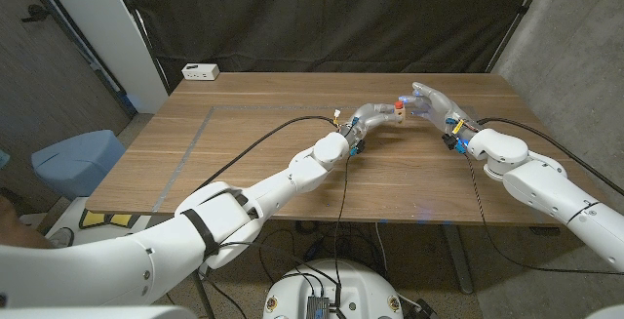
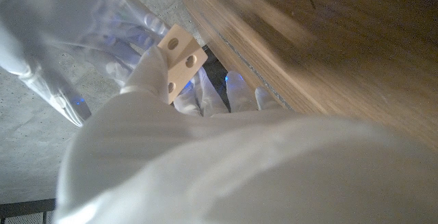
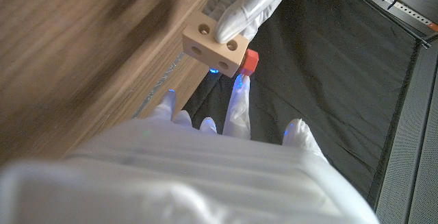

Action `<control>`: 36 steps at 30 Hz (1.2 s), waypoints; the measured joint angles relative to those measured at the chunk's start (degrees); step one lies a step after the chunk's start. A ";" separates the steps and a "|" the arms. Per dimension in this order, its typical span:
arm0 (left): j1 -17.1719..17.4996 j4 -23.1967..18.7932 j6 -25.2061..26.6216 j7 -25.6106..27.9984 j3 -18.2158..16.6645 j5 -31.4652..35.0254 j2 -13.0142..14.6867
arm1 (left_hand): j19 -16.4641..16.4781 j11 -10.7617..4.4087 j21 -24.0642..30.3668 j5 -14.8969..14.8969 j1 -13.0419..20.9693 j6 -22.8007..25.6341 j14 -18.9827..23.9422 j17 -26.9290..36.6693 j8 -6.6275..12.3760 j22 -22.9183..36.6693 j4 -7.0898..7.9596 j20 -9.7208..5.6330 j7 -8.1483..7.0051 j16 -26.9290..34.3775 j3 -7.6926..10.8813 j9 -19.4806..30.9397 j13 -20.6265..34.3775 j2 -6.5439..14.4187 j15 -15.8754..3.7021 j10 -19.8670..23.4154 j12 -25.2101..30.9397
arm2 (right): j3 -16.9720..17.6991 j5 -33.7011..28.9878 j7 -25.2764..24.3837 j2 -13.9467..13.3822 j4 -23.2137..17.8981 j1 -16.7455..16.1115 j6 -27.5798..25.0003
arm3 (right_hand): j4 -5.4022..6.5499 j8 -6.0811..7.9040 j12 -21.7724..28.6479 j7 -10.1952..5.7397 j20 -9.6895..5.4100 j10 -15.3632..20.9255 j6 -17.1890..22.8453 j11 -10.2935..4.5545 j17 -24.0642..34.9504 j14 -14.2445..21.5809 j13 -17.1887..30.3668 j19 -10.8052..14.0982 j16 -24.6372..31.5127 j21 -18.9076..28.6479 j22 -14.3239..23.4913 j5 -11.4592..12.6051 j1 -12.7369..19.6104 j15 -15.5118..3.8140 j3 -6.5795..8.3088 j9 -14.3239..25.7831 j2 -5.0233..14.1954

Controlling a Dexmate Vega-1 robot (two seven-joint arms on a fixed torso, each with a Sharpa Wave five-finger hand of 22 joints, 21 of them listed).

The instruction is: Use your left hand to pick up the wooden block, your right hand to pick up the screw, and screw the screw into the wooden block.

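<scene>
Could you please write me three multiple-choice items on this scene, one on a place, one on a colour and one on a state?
1. Where is the wooden block?
A. flat on the table's near edge
B. held above the table, where the two hands meet
C. on the floor

2. What colour is the screw head beside the block?
A. red
B. green
C. black

3. What is the left hand doing?
A. waiting with nothing in it
B. pressing on the table
C. gripping the wooden block

Answers:
1 B, the head view shows the block raised between the left hand and the right hand over the far part of the table.
2 A, the right wrist view shows a red piece at the block's side.
3 C, both wrist views show its fingers around the block.
</scene>
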 measured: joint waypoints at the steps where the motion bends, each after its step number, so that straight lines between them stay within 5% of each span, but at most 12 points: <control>1: 0.01 -0.05 0.04 0.00 0.00 0.00 0.02 | 0.00 0.00 0.00 0.00 0.00 0.00 0.00 0.00 0.00 0.00 0.00 0.00 0.00 0.00 0.00 0.00 0.00 0.00 0.00 0.00 0.00 | 0.01 0.01 0.01 -0.01 0.00 -0.02 0.00 | 0.00 0.03 0.00 0.07 0.00 0.00 0.04 0.00 0.00 0.00 0.00 0.00 0.00 0.00 0.00 0.00 0.00 0.00 0.00 0.00 0.00; 36: -0.20 0.50 0.21 -0.04 0.01 -0.05 -0.24 | 0.11 0.20 0.00 -0.18 -0.07 0.00 0.00 0.00 0.04 0.00 0.00 -0.11 0.00 0.00 0.00 0.02 0.00 0.04 0.00 0.04 0.00 | 0.65 0.60 -0.90 -0.46 -0.88 -1.01 -0.85 | -0.24 1.37 0.46 0.80 -0.01 2.80 4.68 -1.11 0.01 0.22 -0.14 0.43 0.00 0.23 0.00 0.00 0.00 -0.20 0.24 -0.12 0.00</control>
